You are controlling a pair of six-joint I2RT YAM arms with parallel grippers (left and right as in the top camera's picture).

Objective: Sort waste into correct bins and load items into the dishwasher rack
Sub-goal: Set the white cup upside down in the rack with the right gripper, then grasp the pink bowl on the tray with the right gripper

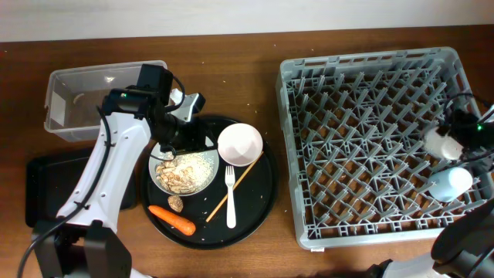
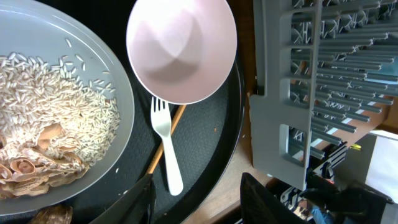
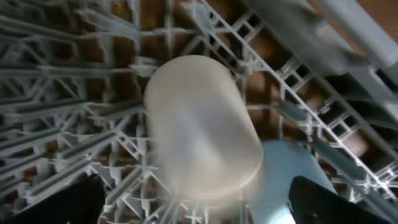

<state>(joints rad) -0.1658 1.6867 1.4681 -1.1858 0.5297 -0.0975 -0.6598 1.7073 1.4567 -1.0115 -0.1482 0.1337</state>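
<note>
The left hand (image 2: 198, 186) hangs over the round black tray (image 1: 266, 181) in the middle of the counter (image 1: 231, 62). Its fingers are partly open, with nothing between them. Just left of it on that tray sits the wide pale-grey bowl (image 1: 158, 179), which holds loose rice (image 2: 56, 99) and brownish scraps (image 2: 37, 165) heaped at its near side. The small whitish-pink bowl (image 1: 240, 144) stands upright at the right of the grey bowl, their rims touching or nearly so, and looks empty. Near of it lies the white fork (image 1: 230, 199), tines pointing at the pink bowl, crossed by a thin wooden stick (image 1: 245, 176). An orange carrot (image 1: 171, 219) lies at the near-left edge of the tray, with one more brown scrap (image 1: 176, 204) just beside it.

On the far left is the clear tub (image 1: 104, 104). Near of it, partly under the left arm, is the shallow black tray (image 1: 42, 189).

The dishwasher rack (image 1: 363, 147) fills the right of the counter. At its right edge the pale cream cup (image 3: 199, 127) lies on its side among the pegs. The light-blue cup (image 3: 283, 180) is against it on the near side.

The right hand (image 3: 198, 205) is over these two cups with its fingers set wide on either side of the cream cup. They do not seem to clasp it (the wrist picture is blurred).
</note>
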